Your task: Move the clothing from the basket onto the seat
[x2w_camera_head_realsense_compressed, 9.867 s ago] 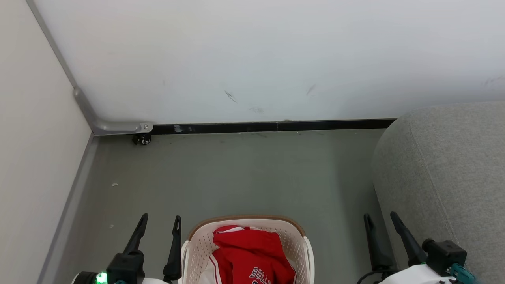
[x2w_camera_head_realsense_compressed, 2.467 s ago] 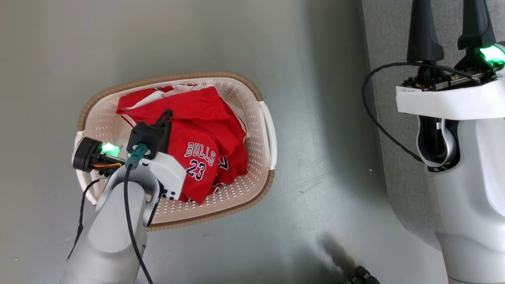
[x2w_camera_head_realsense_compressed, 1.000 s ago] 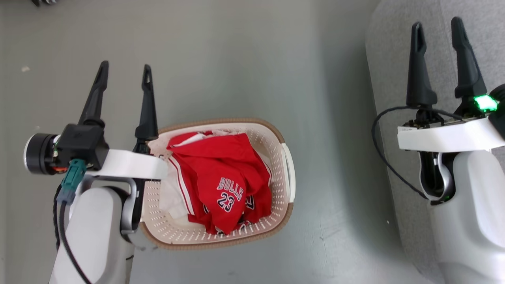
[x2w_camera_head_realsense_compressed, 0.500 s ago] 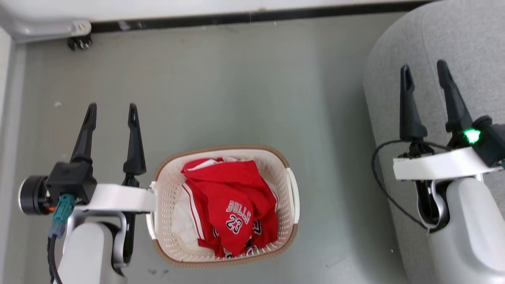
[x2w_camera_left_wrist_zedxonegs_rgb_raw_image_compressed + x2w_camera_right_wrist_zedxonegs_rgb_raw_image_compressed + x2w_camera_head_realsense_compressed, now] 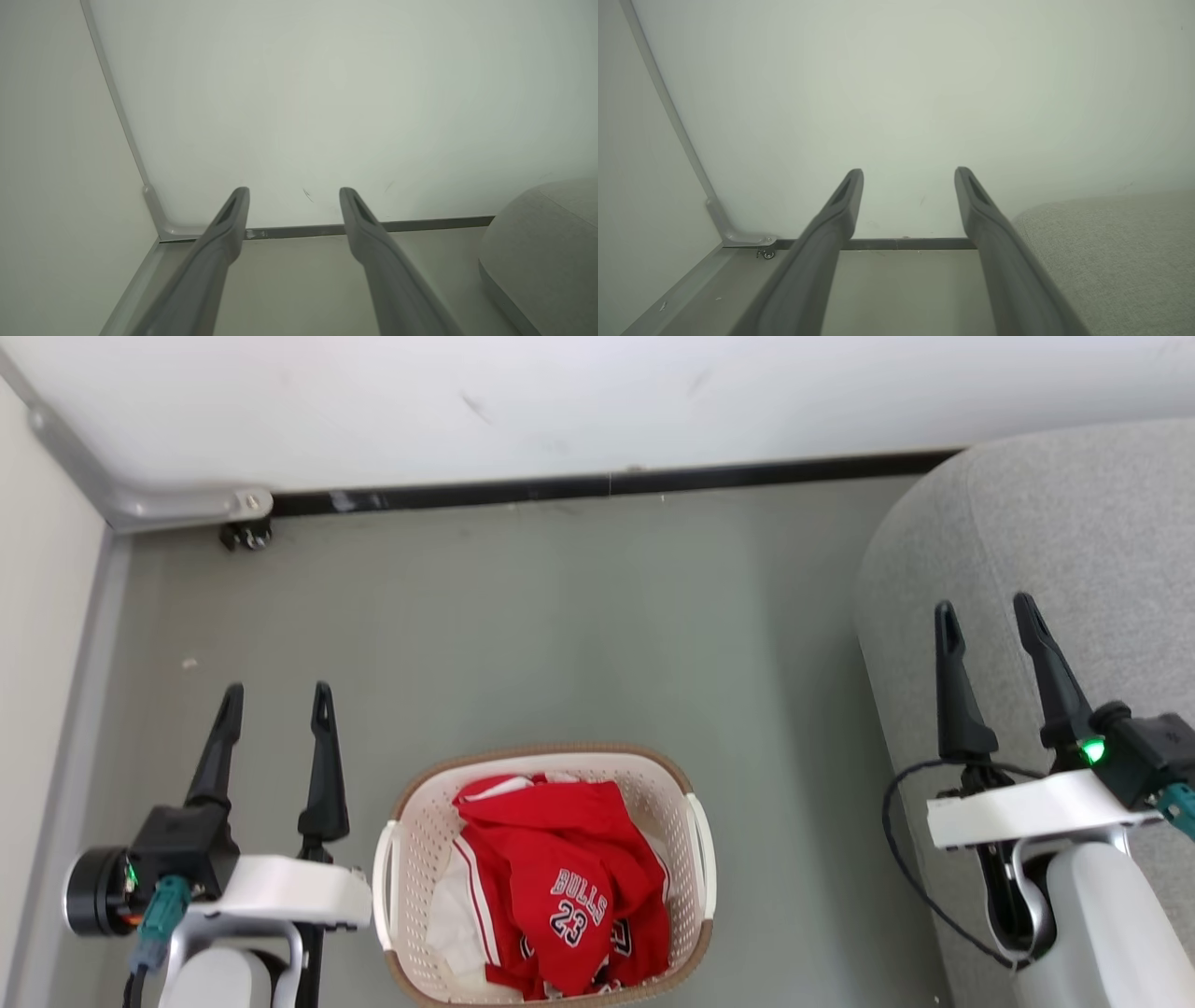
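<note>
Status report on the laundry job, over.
Left pincer open, empty, beside basket. Right pincer open, empty, by seat edge. Clothing heaped in basket. No obstacle seen between basket and seat.

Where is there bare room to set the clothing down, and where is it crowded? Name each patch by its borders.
Bare: the grey seat ahead of the right tool, and the floor between the basket and the wall's black skirting. Crowded: inside the basket, heaped with the red clothing.

"BULLS" and "23" on the red clothing [image 5: 560, 887]
</note>
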### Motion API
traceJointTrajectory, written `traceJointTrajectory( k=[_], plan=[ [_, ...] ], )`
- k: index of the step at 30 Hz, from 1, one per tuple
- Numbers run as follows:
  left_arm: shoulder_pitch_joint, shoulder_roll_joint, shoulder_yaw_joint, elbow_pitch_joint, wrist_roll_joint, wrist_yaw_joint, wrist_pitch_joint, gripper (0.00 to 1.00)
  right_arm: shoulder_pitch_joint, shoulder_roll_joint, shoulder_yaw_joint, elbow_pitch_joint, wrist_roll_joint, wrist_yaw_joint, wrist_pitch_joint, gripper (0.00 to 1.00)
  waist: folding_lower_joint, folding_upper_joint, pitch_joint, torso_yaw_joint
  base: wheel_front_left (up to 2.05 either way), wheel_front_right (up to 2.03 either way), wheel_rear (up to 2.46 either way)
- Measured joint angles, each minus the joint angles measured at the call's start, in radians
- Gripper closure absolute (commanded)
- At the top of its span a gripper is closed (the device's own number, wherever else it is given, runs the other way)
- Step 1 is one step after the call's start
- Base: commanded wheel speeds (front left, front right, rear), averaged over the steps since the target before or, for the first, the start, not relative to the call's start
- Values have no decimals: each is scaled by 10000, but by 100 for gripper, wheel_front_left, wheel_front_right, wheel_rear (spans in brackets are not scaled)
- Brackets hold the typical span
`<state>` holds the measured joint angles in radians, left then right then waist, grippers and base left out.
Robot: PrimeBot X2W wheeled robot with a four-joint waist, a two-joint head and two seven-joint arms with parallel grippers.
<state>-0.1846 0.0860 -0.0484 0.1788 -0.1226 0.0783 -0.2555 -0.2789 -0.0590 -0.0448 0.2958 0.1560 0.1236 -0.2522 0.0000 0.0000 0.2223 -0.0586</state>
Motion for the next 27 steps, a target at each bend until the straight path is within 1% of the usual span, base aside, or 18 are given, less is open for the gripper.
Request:
traceJointTrajectory(
  k=[7, 9, 14, 27],
  plan=[
    [583, -10, 0, 54, 0, -8, 0, 0, 582, 25, -119, 50, -31, 0, 0, 0, 0, 0, -619, 72, 0, 0, 0],
    [727, -8, 0, 104, 0, -88, 0, 0, 757, 31, -138, 59, -107, 0, 0, 0, 0, 0, -783, 89, 0, 0, 0],
    [1121, -13, 4, 161, -4, -128, 0, 0, 1156, 54, -157, 94, -201, 0, 0, 0, 0, 0, -1163, 111, 0, 0, 0],
    [1841, -71, 255, 109, -251, -140, 0, 0, 1807, 84, -153, 127, -395, 0, 0, 0, 0, 0, -1900, 119, 0, 0, 0]
  ],
)
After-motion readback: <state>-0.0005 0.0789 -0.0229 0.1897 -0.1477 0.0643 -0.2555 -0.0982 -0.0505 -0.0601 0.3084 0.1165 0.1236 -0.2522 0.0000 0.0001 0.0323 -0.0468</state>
